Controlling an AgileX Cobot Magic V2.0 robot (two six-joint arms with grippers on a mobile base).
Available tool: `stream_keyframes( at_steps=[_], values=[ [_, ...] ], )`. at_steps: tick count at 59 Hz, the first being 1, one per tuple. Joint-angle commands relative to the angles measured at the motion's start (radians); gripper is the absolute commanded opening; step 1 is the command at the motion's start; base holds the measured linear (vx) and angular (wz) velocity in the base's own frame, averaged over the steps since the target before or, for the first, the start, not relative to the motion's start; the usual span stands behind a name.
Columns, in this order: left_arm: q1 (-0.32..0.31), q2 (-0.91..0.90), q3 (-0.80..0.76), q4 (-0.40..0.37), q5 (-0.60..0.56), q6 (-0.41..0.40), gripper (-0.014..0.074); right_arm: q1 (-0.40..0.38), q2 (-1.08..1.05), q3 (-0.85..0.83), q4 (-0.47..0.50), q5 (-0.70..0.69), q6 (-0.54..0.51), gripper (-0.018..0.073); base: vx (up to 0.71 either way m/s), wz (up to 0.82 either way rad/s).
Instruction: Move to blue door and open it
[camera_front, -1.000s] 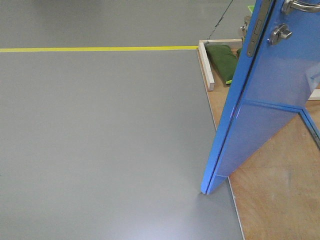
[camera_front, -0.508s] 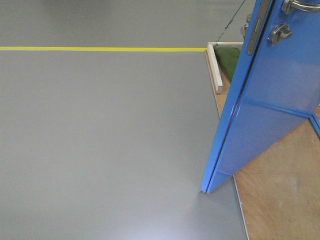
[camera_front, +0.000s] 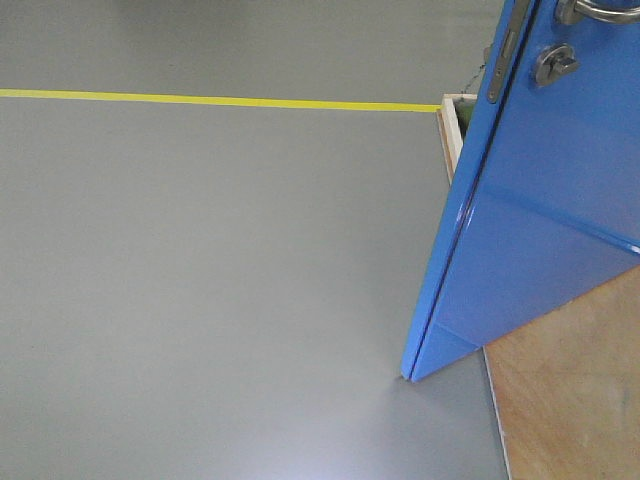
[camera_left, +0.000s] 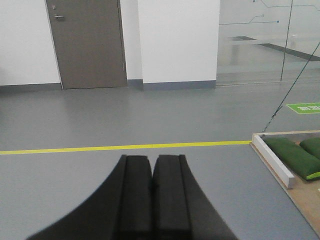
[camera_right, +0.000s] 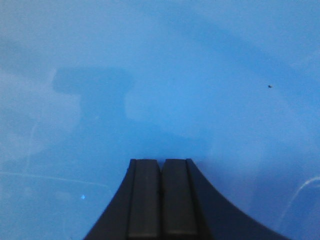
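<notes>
Grey floor (camera_front: 200, 300), yellow line (camera_front: 200, 99), blue door (camera_front: 540, 200) ajar beside plywood (camera_front: 570, 400); both jaws pressed together.

Glossy bright-blue door panel (camera_front: 540, 200) swings wider, now hides most of white wooden frame bar (camera_front: 451, 135) and green cushion (camera_front: 468, 118) behind it.

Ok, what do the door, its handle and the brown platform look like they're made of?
Door: smooth glossy blue coating, judging by its reflections; the core cannot be told.
Handle: silver metal with a satin sheen, probably steel.
Platform: bare, plywood-like wood, matte with faint grain.
</notes>
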Motion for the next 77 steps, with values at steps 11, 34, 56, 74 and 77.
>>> stream_keyframes(
  at_steps=[11, 34, 56, 74, 77],
  values=[
    [0.001, -0.014, -0.027, -0.002, -0.084, -0.007, 0.0073, 0.020, -0.053, -0.026, 0.054, -0.003, -0.013, -0.0001, 0.13, 0.07],
    [0.001, -0.014, -0.027, -0.002, -0.084, -0.007, 0.0073, 0.020, -0.053, -0.026, 0.054, -0.003, -0.013, -0.0001, 0.16, 0.05],
    [0.001, -0.014, -0.027, -0.002, -0.084, -0.007, 0.0073, 0.020, -0.053, -0.026, 0.054, -0.007, -0.013, -0.0001, 0.18, 0.04],
    [0.001, -0.014, -0.027, -0.002, -0.084, -0.007, 0.0073, 0.020, -0.053, -0.026, 0.054, -0.007, -0.013, -0.0001, 0.19, 0.03],
    [0.001, -0.014, -0.027, -0.002, -0.084, -0.007, 0.0073, 0.020, -0.053, -0.026, 0.054, -0.007, -0.013, -0.0001, 0.19, 0.01]
  ],
)
